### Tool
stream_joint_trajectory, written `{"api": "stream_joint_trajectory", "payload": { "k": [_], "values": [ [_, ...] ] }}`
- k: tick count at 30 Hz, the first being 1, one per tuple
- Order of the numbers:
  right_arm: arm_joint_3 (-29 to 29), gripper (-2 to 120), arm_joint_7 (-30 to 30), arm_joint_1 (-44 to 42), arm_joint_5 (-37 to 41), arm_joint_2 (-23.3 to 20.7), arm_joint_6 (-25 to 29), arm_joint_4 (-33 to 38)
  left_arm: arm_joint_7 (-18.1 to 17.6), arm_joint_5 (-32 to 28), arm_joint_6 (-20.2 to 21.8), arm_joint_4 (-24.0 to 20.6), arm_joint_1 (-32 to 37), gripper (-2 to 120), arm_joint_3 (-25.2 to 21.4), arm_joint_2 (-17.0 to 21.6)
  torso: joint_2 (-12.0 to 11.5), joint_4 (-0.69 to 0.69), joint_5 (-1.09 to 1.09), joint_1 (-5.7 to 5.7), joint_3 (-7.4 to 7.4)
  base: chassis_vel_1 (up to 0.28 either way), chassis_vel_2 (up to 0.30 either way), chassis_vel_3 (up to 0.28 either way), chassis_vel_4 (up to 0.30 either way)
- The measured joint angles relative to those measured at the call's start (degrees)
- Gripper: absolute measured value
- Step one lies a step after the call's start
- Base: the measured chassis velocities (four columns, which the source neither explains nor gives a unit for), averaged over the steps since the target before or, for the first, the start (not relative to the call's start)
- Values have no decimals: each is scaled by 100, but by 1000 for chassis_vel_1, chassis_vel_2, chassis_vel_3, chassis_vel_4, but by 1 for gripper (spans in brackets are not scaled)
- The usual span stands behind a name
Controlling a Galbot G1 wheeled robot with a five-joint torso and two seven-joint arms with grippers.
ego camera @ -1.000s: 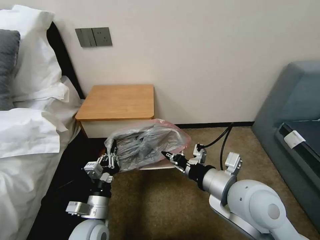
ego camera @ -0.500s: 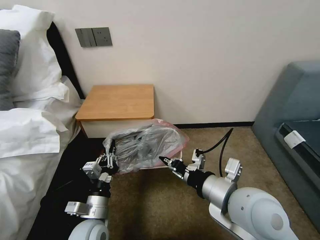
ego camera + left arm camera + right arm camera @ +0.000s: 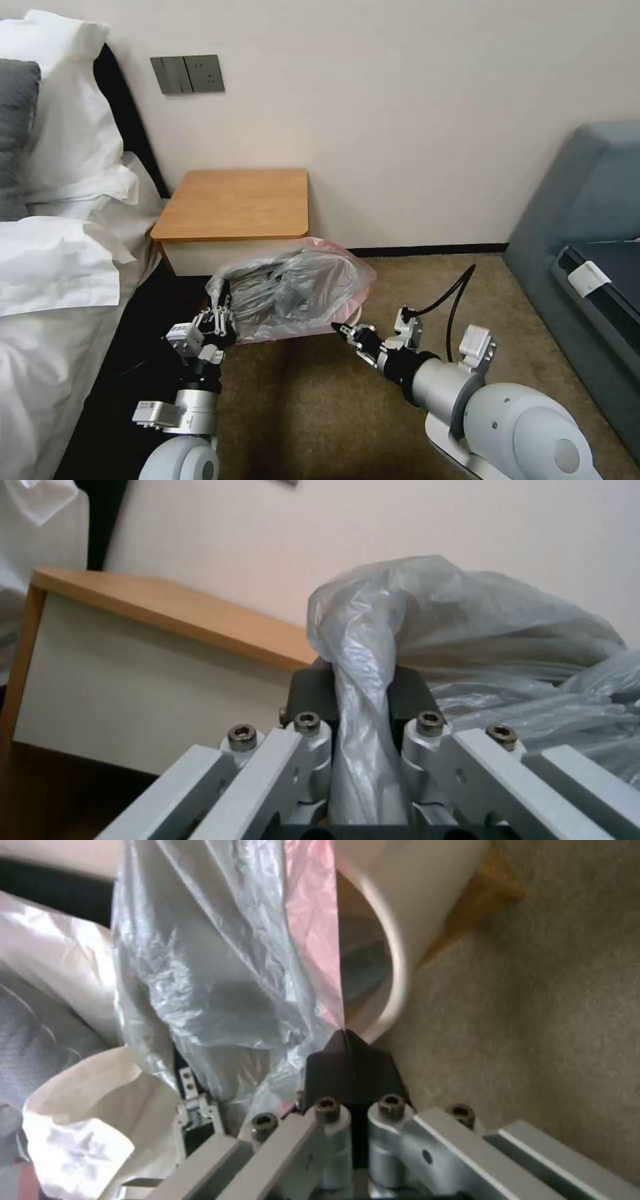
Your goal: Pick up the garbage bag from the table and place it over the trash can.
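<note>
While draped in one crumpled grey mass at frame centre, garbage bag over single cream trash can, just below the one wooden counter. Two pincers at the bag: left pincer at lower left, clamped on a twisted fold of plastic; right pincer at lower centre, pads pressed together, tips at the pink edge, grip on it unclear.

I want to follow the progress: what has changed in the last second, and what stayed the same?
The right end effector, shut on the pink edge of the garbage bag, drew back slightly toward the robot, its arm shifting rightward. The left end effector stays shut on the bag's other side. The bag, trash can and table kept their places.
</note>
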Motion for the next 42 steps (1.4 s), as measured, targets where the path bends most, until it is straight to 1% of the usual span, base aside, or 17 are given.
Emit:
{"api": "stream_joint_trajectory", "payload": {
  "k": [8,9,11,12,14,17,18,20,23,24,27,29,30,32,33,36,42],
  "values": [
    [136,0,-68,59,-162,14,-305,3,0,-22,15,49,-10,10,-14,-2,0,0,0,0,0,0,0,0,0],
    [163,2,-72,59,-152,3,-325,3,0,-35,18,49,-10,10,-28,1,0,0,0,0,0,0,0,0,0],
    [264,12,-111,56,-132,-57,-360,17,0,-72,23,51,-7,10,-61,10,0,0,0,0,0,0,0,0,0],
    [264,12,-111,56,-132,-57,-360,17,0,-72,23,51,-7,10,-61,10,0,0,0,0,0,0,0,0,0],
    [320,24,-157,84,-120,-85,-363,17,3,-80,25,51,8,10,-65,4,0,0,0,0,0,0,0,0,0],
    [325,29,-167,116,-114,-85,-353,17,8,-79,25,51,16,10,-63,0,0,1,0,0,0,0,0,0,0],
    [320,39,-172,165,-108,-64,-337,17,17,-61,25,15,25,10,-56,-3,0,0,0,0,0,0,0,0,0],
    [313,42,-172,186,-110,-45,-327,17,18,-52,25,-15,28,10,-56,-3,0,0,0,0,0,0,0,0,0],
    [296,55,-178,251,-119,6,-316,15,28,-6,24,-91,45,10,-56,15,0,0,0,0,0,0,0,0,0],
    [296,55,-178,251,-119,6,-316,15,28,-6,24,-91,45,10,-56,15,0,0,0,0,0,0,0,0,0],
    [268,70,-188,342,-129,40,-299,13,39,40,25,-151,58,10,-56,29,0,0,0,0,0,0,0,0,0],
    [261,74,-194,358,-130,43,-291,12,41,50,24,-169,59,10,-57,33,0,0,0,0,0,0,0,0,0],
    [256,81,-199,367,-131,43,-286,12,43,67,22,-188,60,10,-58,36,0,0,0,0,0,0,0,0,0],
    [249,89,-215,375,-134,42,-280,10,49,116,9,-213,60,10,-61,37,0,0,0,0,0,0,0,0,0],
    [249,89,-215,375,-134,42,-280,10,49,116,9,-213,60,10,-61,37,0,0,0,0,0,0,0,0,0],
    [210,99,-270,422,-140,76,-278,7,66,228,-35,-241,61,10,-53,27,0,0,0,0,0,0,0,0,0],
    [143,100,-349,502,-145,169,-278,4,110,305,-80,-264,84,10,-38,17,0,0,0,0,0,0,0,0,0]
  ]
}}
